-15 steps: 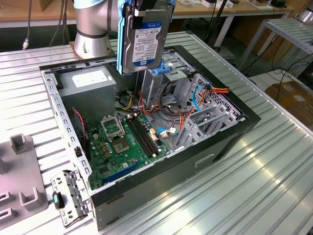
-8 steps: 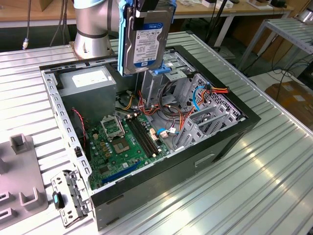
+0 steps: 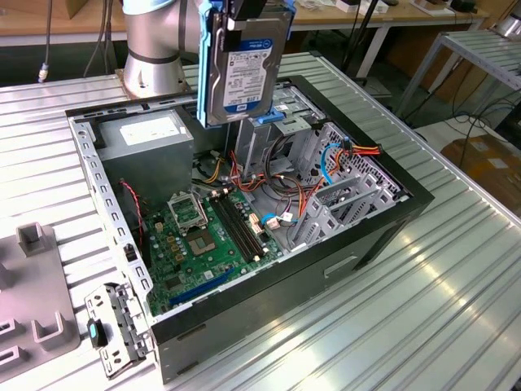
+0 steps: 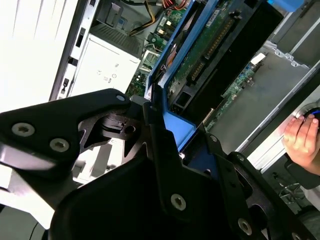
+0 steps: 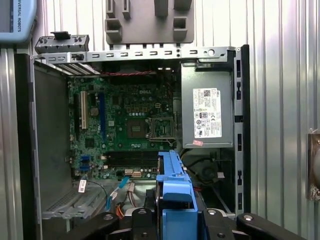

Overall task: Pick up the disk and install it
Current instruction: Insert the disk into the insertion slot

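Note:
My gripper (image 3: 244,15) is shut on the disk (image 3: 244,69) and holds it upright by its top end, above the back of the open computer case (image 3: 383,236). The disk's white label with a blue band faces the exterior camera, and blue rails run along its sides. Its lower edge hangs just over the grey metal cage (image 3: 281,151) with the blue latch (image 3: 269,120). In the second wrist view the black fingers (image 4: 155,145) clamp the blue rail, with the disk's (image 4: 215,50) green circuit board beyond. In the first wrist view the disk's (image 5: 174,192) blue rail stands edge-on over the case.
Inside the case lie the motherboard (image 3: 203,236), a grey power supply box (image 3: 146,138) and loose cables (image 3: 326,163). A grey fixture (image 3: 32,285) and a loose metal bracket (image 3: 114,326) sit at the exterior view's left. A person's hand (image 4: 302,137) rests beside the case.

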